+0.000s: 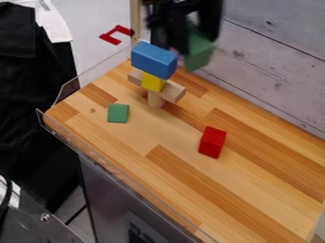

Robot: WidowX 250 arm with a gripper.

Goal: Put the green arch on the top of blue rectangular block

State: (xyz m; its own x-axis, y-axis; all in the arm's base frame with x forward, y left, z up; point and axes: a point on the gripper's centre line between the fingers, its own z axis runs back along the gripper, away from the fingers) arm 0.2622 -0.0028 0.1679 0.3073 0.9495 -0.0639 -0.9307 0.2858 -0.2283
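Note:
At the top of the camera view, the black gripper (189, 42) is shut on the green arch (200, 53), which is blurred and partly hidden by the fingers. Both are just right of the blue rectangular block (152, 59), with the arch around the block's height in the view. The blue block lies on a yellow block (152, 82), which rests on a natural wood plank (174, 92) borne by a wooden cylinder (155, 100).
A small green block (118, 113) lies left of the stack on the wooden table (254, 190). A red block (213, 142) is to the right. A clear rim (101, 154) edges the table, and a grey plank wall (273, 57) stands behind.

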